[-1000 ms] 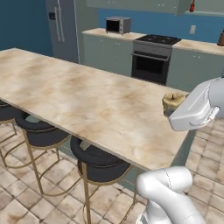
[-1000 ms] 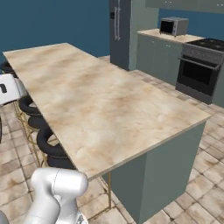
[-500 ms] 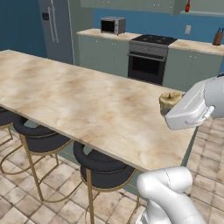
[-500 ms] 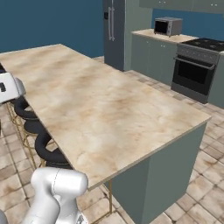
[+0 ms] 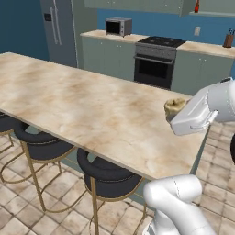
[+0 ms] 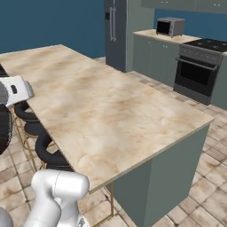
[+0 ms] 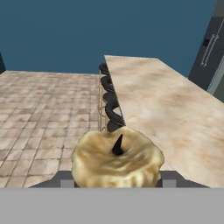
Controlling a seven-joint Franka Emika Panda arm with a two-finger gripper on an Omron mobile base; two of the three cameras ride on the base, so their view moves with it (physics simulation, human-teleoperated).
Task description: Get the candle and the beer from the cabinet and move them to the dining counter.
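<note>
My gripper [image 7: 117, 177] is shut on the candle [image 7: 116, 162], a lumpy tan-beige stub with a dark wick that hides the fingertips. From the left base camera the candle [image 5: 173, 107] sticks out of the white hand, held above the right end of the dining counter [image 5: 87, 103]. The counter's beige marble top [image 6: 102, 111] runs long and wide, and stretches away to the candle's left. High at the back, a small reddish bottle, the beer [image 5: 196, 6], stands at the end of the grey-green cabinet [image 5: 142, 3].
Black round stools on gold legs [image 5: 108, 176] line the counter's near side [image 7: 108, 98]. Behind stand the grey refrigerator [image 5: 59, 27], a microwave [image 5: 118, 26], an oven [image 5: 153, 64] and a knife block [image 5: 228, 40]. Tiled floor [image 6: 199, 186] lies around the island.
The base drove a little and then stopped, so the whole kitchen has shifted in both base views. The gripper still holds the candle the same way.
</note>
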